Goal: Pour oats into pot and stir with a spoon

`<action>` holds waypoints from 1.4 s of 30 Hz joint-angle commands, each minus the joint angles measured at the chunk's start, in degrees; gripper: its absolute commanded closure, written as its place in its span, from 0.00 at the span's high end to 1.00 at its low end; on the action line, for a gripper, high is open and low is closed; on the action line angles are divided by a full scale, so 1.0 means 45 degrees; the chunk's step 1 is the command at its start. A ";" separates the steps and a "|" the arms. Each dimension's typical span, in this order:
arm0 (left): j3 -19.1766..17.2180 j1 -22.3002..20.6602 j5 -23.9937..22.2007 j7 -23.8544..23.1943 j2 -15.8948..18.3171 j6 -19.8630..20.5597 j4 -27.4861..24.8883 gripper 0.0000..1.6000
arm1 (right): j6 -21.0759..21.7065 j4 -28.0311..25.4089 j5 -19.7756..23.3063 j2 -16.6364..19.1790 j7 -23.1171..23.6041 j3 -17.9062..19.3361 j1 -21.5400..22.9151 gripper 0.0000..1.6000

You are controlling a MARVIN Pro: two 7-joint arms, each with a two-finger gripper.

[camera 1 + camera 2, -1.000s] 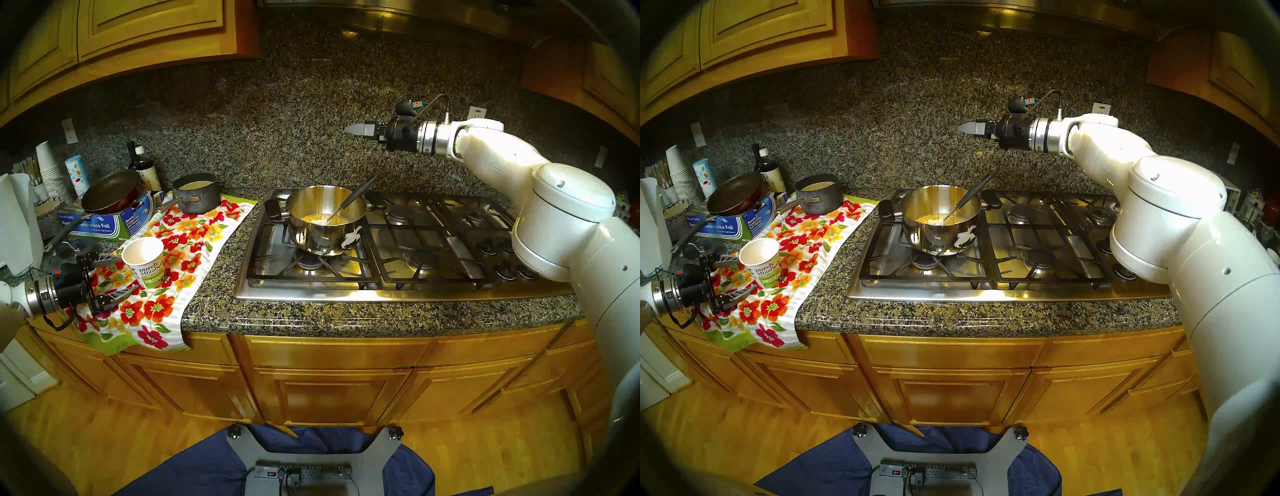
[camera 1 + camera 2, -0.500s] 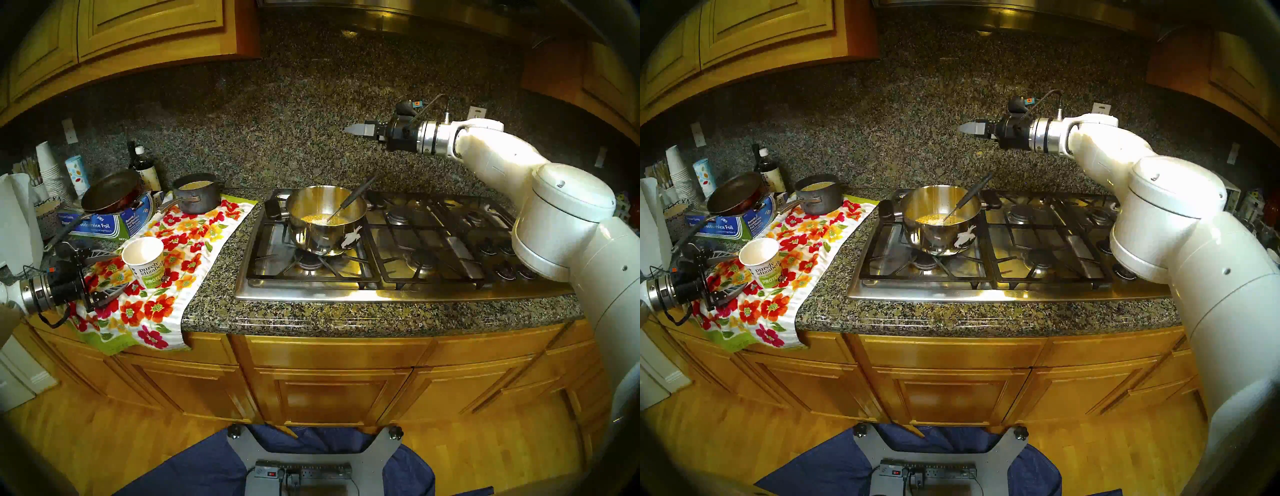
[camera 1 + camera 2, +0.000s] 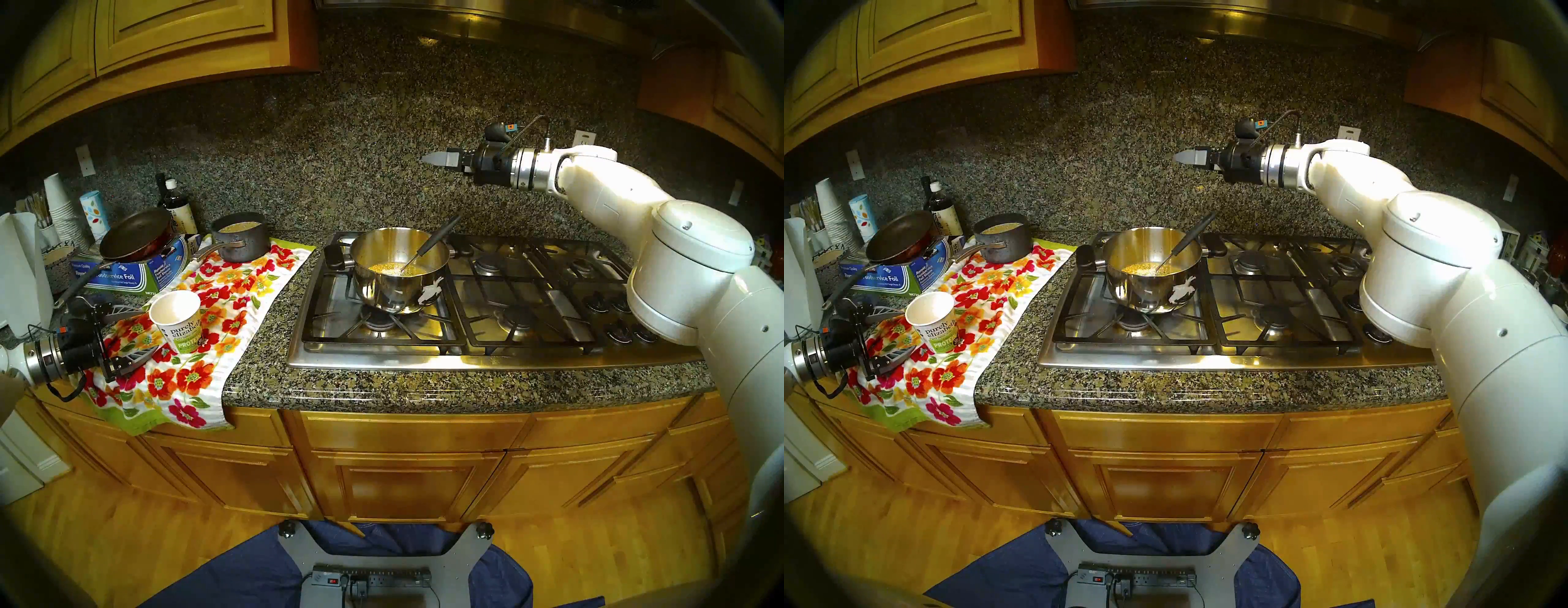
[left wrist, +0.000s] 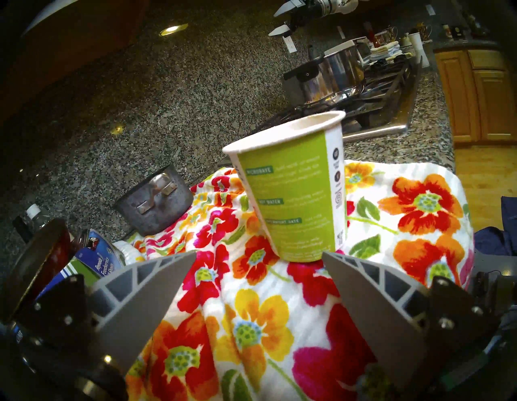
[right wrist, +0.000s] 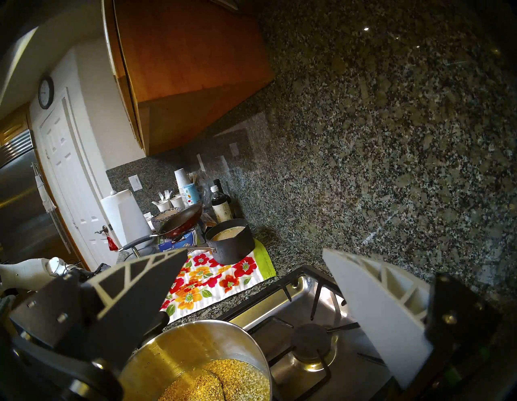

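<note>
Shiny steel saucepan on burner holds yellow oat flakes and dark-handled spoon. Left fingers and right fingers spread, empty.

Granite backsplash, wooden cabinets, wood floor

the arms were glossy white with rounded joints, silver wrist rings and black gripper bodies carrying grey ribbed fingers, screws, small orange tags and a braided cable at the right wrist.
</note>
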 commanded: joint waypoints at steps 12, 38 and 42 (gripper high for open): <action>-0.1519 0.0955 -0.0184 -0.1358 0.0308 0.0132 -0.0141 1.00 | 0.0218 -0.0032 0.0436 0.0022 0.0050 0.0516 0.0476 1.00; -0.3526 0.2742 -0.0423 -0.2118 0.0328 0.0597 -0.0343 1.00 | 0.1526 -0.0143 0.1043 0.0760 0.1453 0.1440 -0.0941 1.00; -0.3789 0.3017 -0.0391 -0.2024 0.0331 0.0630 -0.0402 1.00 | 0.1549 -0.0227 0.0849 0.0908 0.1739 0.1252 -0.1221 1.00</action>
